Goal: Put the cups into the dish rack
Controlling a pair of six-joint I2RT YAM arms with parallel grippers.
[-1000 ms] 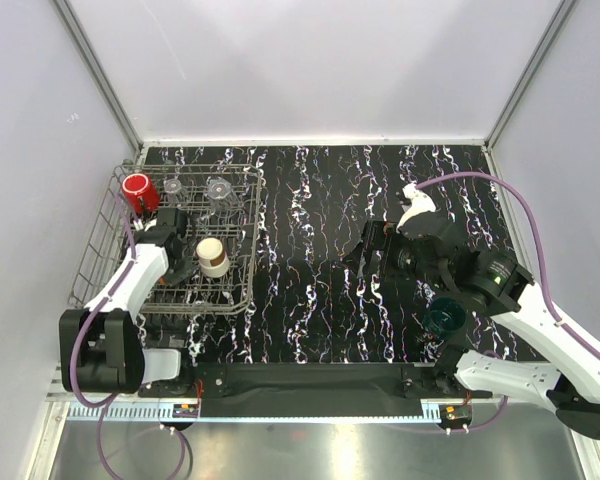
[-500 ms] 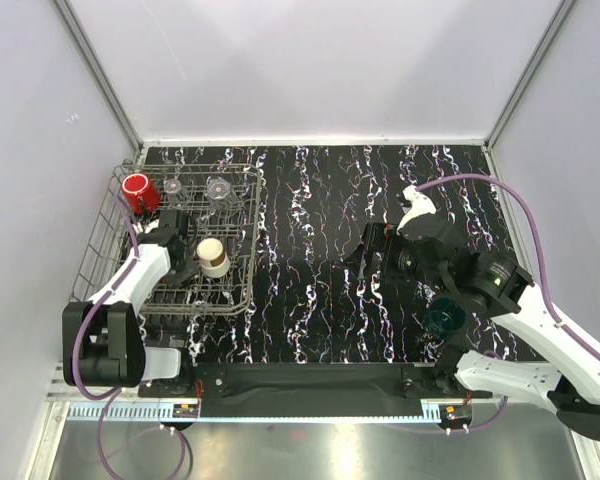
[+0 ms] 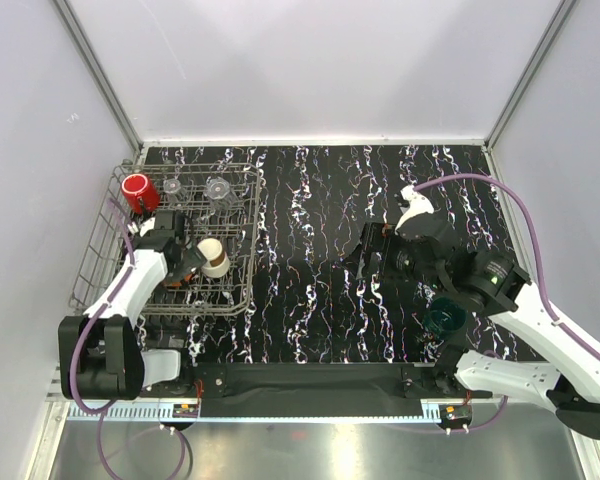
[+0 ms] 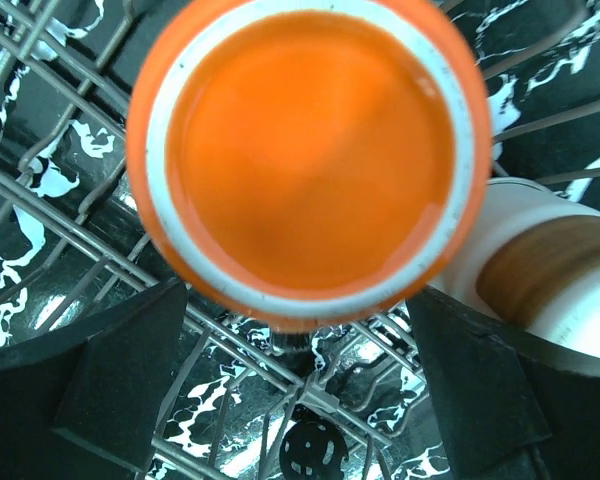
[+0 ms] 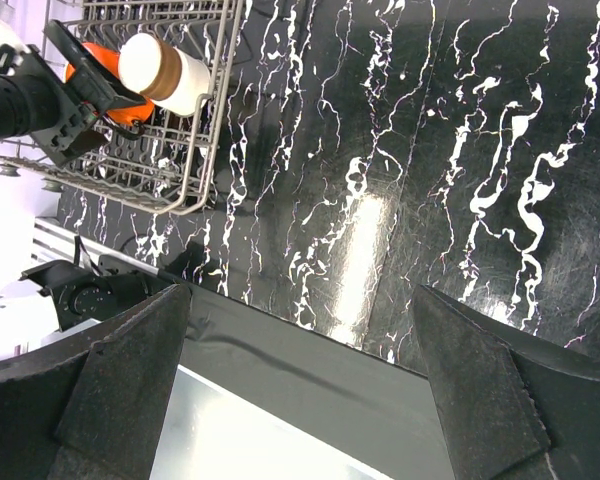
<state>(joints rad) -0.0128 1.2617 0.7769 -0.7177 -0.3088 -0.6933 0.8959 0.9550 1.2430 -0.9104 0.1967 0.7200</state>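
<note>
The left end effector (image 4: 300, 400) hangs open inside the dish rack (image 3: 105, 215), its fingers (image 4: 110, 390) spread wide around the orange cup (image 4: 305, 150), not touching it. The cream cup (image 3: 213, 256) lies just beside the orange one, with a red cup (image 3: 137, 190) and two clear cups (image 3: 218, 188) behind. The right end effector (image 5: 305, 400), also open, hovers over the desk (image 3: 330, 200), the dark green cup (image 3: 445, 319) under its arm.

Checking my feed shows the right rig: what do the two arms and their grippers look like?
Both arms have white shells with black joints and a purple cable looping along each. The left gripper and right gripper have broad, matte black wedge-shaped fingers. No markings are legible.
</note>
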